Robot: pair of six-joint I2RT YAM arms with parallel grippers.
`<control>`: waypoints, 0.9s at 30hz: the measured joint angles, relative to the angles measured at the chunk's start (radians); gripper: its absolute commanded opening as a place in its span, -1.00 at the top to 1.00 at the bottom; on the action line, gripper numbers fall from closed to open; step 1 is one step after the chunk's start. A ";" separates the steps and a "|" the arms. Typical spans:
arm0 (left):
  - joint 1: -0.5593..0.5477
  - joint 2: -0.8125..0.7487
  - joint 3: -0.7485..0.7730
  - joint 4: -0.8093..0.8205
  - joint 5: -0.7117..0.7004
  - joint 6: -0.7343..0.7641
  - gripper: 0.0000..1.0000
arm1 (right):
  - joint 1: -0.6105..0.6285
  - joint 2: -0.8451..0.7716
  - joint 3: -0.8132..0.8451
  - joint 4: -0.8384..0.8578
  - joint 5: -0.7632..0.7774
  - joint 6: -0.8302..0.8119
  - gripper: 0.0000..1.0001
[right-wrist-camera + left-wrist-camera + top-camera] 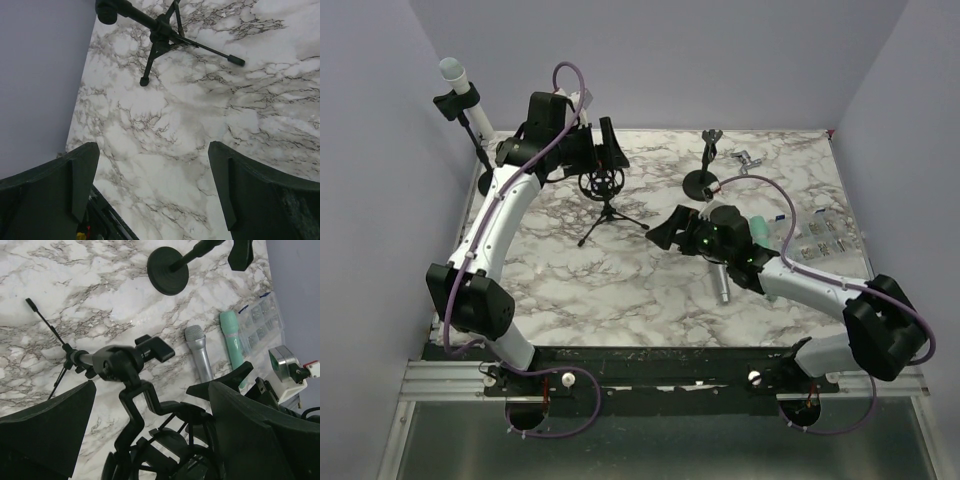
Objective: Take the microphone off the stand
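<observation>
- Between the wide-open fingers of the left gripper (152, 385): the shock mount (600, 185) of the tripod stand (610, 215). The fingers are on either side of it and nothing is clamped.
- Just right of that gripper in the top view, the dark upright body is one of its own fingers. I take the mount to be empty. The left wrist view doesn't show it clearly, so this is a judgement.
- Progress: approach, grasp, lift-out and set-down are all left.
- Left arm: reaches forward from its base with the elbow out to the side, wrist turned in over the mount.
- Right gripper (152, 145): fully spread and empty, above bare marble table (165, 125), with the tripod legs ahead of its fingertips.
- Right arm: folded low across the table, forearm over a silver mic (199, 352) and a green mic (232, 335), both lying loose.
- Behind the left gripper, a white-headed mic (455, 72) is clipped in a separate stand, untouched.
</observation>
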 measured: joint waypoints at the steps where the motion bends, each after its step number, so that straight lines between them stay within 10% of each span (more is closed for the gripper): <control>1: 0.008 -0.004 -0.010 0.006 0.004 0.002 -0.97 | 0.000 0.018 0.012 0.006 -0.004 0.010 -1.00; 27: 0.100 -0.413 -0.332 0.206 -0.119 0.092 -0.98 | 0.003 0.673 0.345 0.575 -0.169 0.577 -0.81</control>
